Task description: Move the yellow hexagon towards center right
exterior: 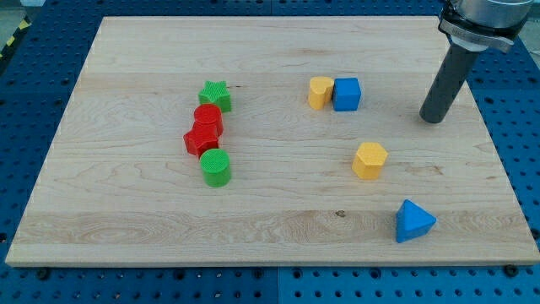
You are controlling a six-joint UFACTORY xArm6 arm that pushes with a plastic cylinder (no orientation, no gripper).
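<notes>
The yellow hexagon (369,160) lies on the wooden board (126,211), right of the middle and a little below it. My tip (432,118) rests on the board near the right edge, up and to the right of the hexagon, with a clear gap between them. A second yellow block (319,91), of rounded shape, touches the blue cube (347,94) at the upper middle.
A blue triangle (413,221) lies at the lower right. At the view's left of centre, a green star (215,95), two red blocks (207,118) (201,140) and a green cylinder (216,167) stand in a touching column.
</notes>
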